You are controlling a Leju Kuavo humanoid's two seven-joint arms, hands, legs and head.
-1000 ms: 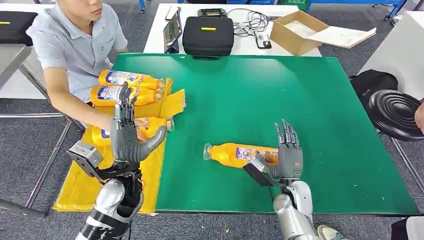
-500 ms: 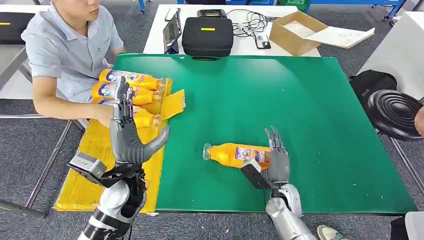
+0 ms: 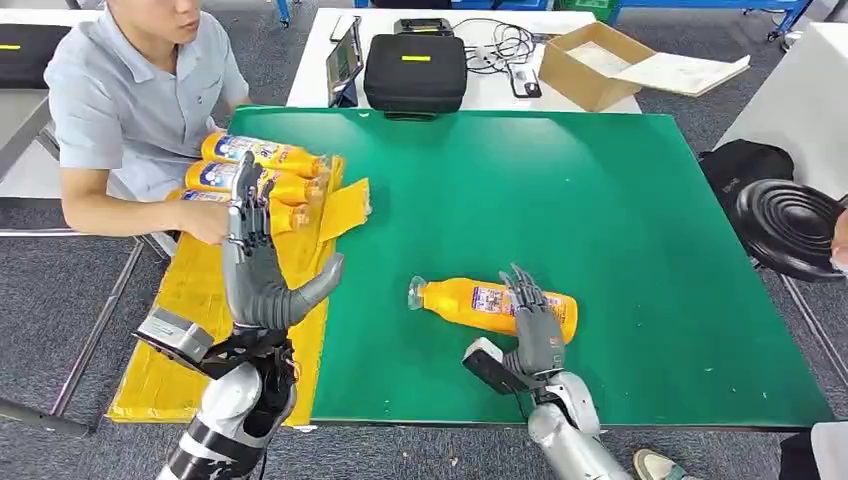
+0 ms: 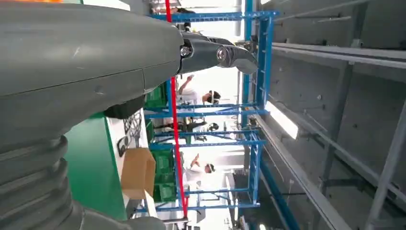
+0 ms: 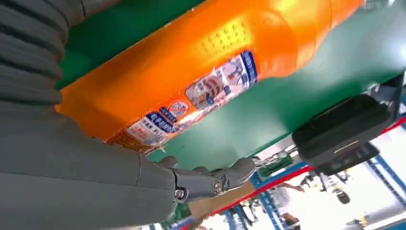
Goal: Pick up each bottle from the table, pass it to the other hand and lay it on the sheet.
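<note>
Head view: right hand [image 3: 538, 325] lies spread over the bottle [image 3: 470, 303], ungripped; fingers [image 3: 522, 290] should be wrapped around mid-body before lifting.

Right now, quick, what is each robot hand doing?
Left robot hand: open, raised, holding nothing.
Right robot hand: fingers spread over the orange bottle lying on the green table, not gripping it yet.
</note>
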